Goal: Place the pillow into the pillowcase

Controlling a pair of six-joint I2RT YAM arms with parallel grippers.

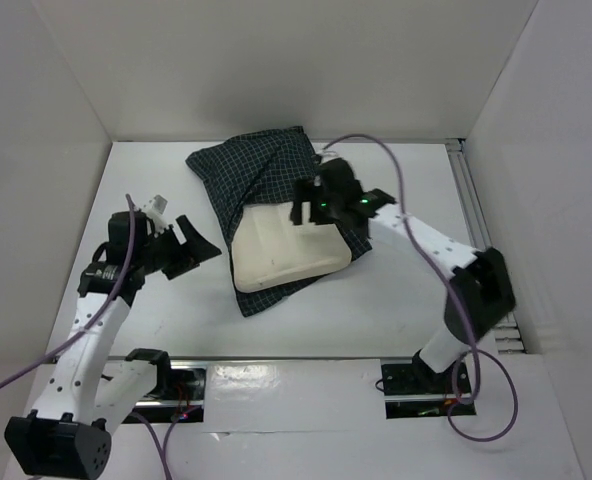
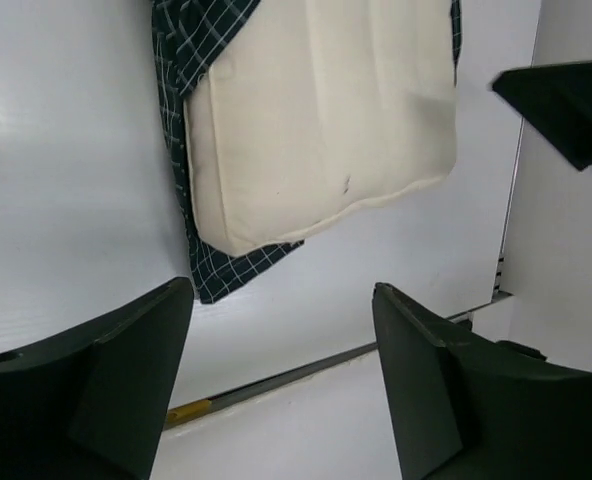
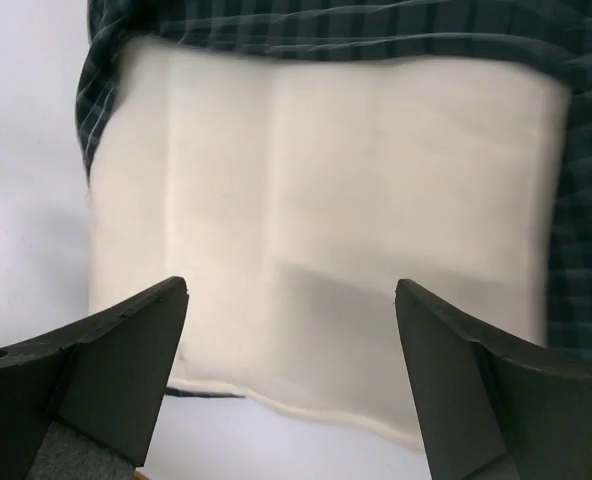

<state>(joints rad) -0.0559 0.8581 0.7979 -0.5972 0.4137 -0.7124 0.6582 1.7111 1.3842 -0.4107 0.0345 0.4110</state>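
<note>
The cream pillow (image 1: 288,250) lies mid-table with its far end inside the dark checked pillowcase (image 1: 251,165); its near end sticks out over the case's lower layer. My right gripper (image 1: 311,203) hovers open over the pillow's far right part. From the right wrist, the pillow (image 3: 316,200) fills the view between the spread jaws of the right gripper (image 3: 291,290), with pillowcase (image 3: 326,25) along the top and right. My left gripper (image 1: 198,243) stands open left of the pillow, holding nothing. From the left wrist, the left gripper (image 2: 281,290) frames bare table, with pillow (image 2: 316,110) and pillowcase corner (image 2: 226,275) beyond.
White walls enclose the table on the left, back and right. A metal rail (image 1: 476,210) runs along the right side. A slot (image 1: 276,358) marks the near edge by the arm bases. A black part (image 2: 566,100) juts in at the left wrist view's right edge.
</note>
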